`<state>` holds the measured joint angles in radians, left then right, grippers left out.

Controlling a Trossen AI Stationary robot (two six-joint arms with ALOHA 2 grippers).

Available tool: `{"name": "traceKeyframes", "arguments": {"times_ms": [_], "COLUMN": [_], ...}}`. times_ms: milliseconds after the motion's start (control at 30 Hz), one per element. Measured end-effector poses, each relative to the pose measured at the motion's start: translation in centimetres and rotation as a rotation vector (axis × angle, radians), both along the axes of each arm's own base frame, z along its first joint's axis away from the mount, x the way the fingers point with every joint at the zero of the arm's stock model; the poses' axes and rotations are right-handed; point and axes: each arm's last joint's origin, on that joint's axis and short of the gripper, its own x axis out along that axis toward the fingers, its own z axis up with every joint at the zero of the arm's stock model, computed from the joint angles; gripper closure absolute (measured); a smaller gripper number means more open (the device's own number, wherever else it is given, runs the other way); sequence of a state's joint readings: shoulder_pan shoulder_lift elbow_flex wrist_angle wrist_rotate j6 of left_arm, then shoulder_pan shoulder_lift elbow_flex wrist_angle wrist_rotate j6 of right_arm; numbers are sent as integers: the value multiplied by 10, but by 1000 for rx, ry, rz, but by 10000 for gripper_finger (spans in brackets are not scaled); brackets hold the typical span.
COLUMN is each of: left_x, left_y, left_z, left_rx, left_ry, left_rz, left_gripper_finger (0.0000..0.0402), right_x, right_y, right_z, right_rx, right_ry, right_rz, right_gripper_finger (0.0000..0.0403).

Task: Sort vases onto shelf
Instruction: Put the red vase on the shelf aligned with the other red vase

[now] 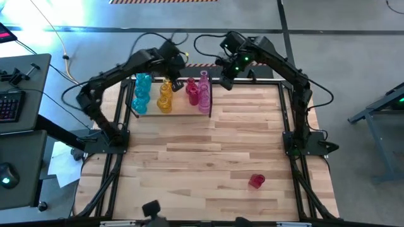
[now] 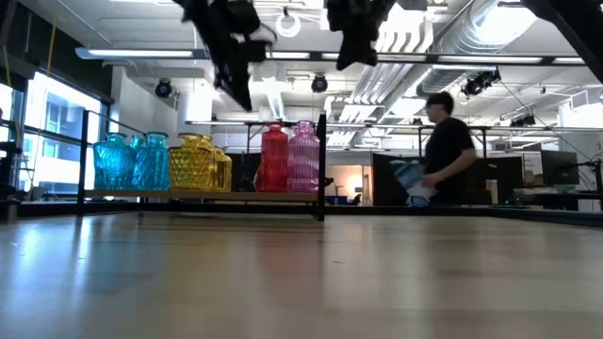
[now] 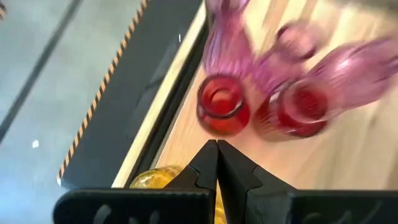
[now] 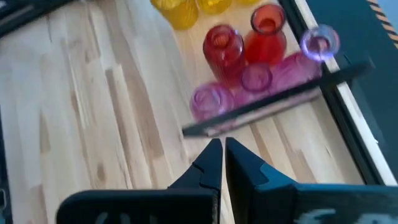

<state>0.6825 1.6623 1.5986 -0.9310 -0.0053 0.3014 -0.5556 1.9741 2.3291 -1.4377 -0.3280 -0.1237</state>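
Note:
The shelf [image 1: 183, 114] stands at the table's far left, a low rack of black rods [image 4: 273, 104] on a wooden plank [image 2: 203, 196]. On it stand cyan vases [image 1: 141, 93], yellow vases [image 1: 165, 96], red vases [image 1: 192, 92] and pink vases [image 1: 204, 92], all upright on their bases. One more red vase [image 1: 256, 181] lies alone on the table toward the near right. My left gripper [image 3: 217, 147] is shut and empty above the shelf, over the yellow and red vases. My right gripper [image 4: 219, 148] hovers shut and empty just off the shelf's right end.
Bare tabletop [image 1: 208, 151] stretches from the shelf to the near edge. In the room beyond the table's far edge a person [image 2: 443, 151] stands. A desk with a keyboard [image 1: 9, 104] sits beyond the table's left side.

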Motion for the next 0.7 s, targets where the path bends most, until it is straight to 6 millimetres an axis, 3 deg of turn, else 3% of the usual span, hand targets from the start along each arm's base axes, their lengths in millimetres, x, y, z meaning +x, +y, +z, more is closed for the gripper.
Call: {"name": "traceKeyframes", "arguments": {"times_ms": [167,333,533,700], "left_x": [-23,-55,-100,-138], "left_y": [-38,-77,-117,-142], "left_z": [50,90,114,120], "left_rx": [58,96,82,56], "left_ry": [-161,-305,-364,-345], "left_rz": [19,15,9,11], "left_gripper_finger": [401,402,402,401], "right_x": [-19,-37,-66,-86], "right_y": [21,42,70,104], "right_z": [12,27,39,25], "right_rx": [-61,-108,-31,81], "right_ry": [134,129,106,168], "right_rz": [-36,-82,-200,-292], "right_gripper_finger": [401,401,401,401]}}
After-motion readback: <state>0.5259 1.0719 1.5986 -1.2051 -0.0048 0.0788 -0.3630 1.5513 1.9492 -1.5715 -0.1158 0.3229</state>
